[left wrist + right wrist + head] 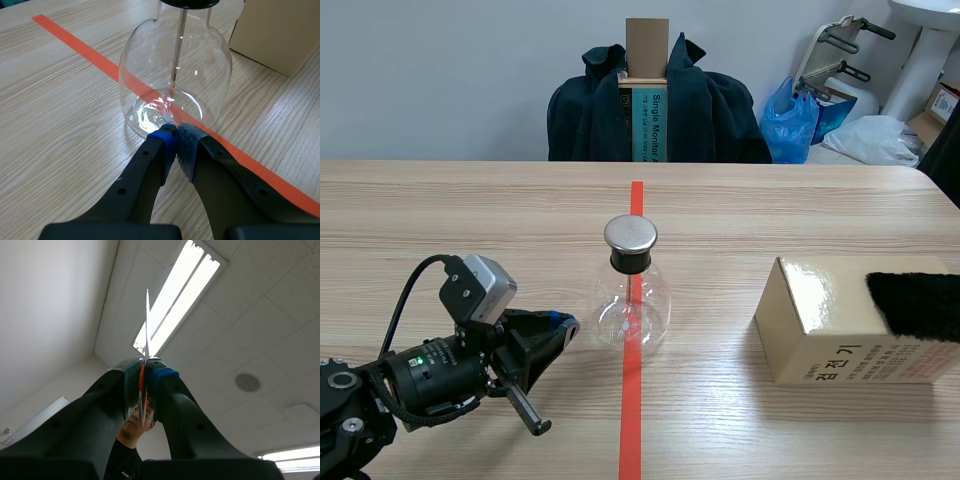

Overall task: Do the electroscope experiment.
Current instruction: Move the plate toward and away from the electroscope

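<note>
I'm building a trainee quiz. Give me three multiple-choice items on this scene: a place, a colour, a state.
1. Where does the glass flask stand? A on the floor; B on the orange tape line; C on a shelf.
2. What colour is the furry cloth on the box? A black; B white; C green.
3. How do the left gripper's jaws stand? A wide open; B shut on nothing; C shut on the cloth.
B, tape runs under the flask; A, black fur on the tan box; B, the pads meet beside the flask's base.
</note>
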